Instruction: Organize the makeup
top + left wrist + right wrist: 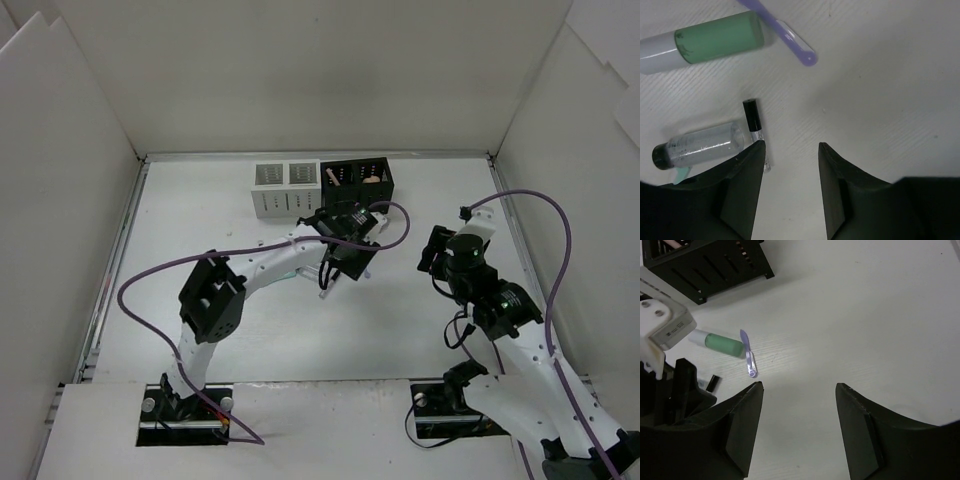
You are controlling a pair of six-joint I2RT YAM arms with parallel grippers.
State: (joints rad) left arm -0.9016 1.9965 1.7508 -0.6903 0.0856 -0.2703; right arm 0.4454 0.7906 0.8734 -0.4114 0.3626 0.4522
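In the left wrist view a mint-green tube (pixel 720 36) with a white end, a purple stick (pixel 785 32), a thin clear stick with a black cap (pixel 754 125) and a clear vial with a black cap (pixel 700 146) lie on the white table. My left gripper (pixel 790 145) is open and empty well above the table, its left finger beside the thin stick. My right gripper (pixel 799 385) is open and empty, right of the tube (pixel 725 344) and the purple stick (pixel 748 357). A peach sponge (pixel 372 178) sits in the black slotted box (pixel 358 183).
A white slotted box (pixel 285 188) stands left of the black box at the back of the table. The black box also shows in the right wrist view (pixel 705 262). The left arm's wrist (pixel 660 340) is close to the left of my right gripper. White walls enclose the table.
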